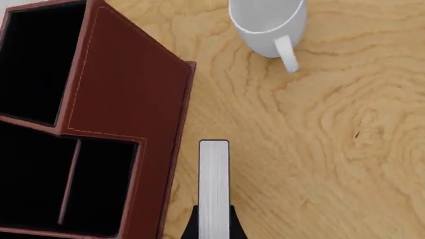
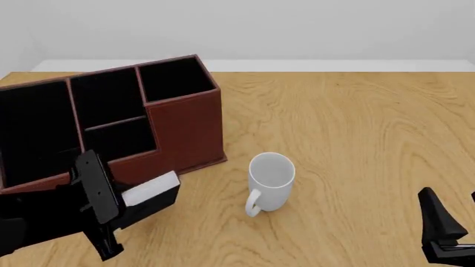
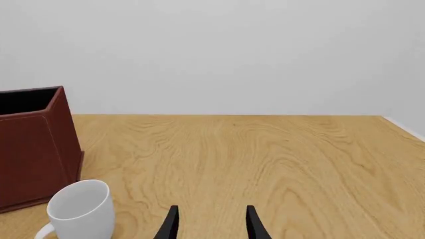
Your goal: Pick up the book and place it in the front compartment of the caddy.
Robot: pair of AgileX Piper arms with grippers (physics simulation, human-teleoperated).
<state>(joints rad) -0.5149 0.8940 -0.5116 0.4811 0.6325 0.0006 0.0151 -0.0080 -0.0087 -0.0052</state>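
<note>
My left gripper (image 2: 141,203) is shut on the book (image 2: 151,191), a thin black book with a white page edge, and holds it above the table just in front of the caddy (image 2: 186,125). In the left wrist view the book's page edge (image 1: 214,186) stands between my fingers, beside the caddy's reddish-brown wall (image 1: 129,99). The caddy's black compartments are open on top, with a stepped-down front wall. My right gripper (image 3: 211,223) is open and empty, low at the front right of the table (image 2: 445,228).
A white mug (image 2: 268,181) stands upright right of the book, its handle toward the front; it also shows in the left wrist view (image 1: 269,25) and the right wrist view (image 3: 79,208). Bare wooden table (image 2: 356,139) lies to the right.
</note>
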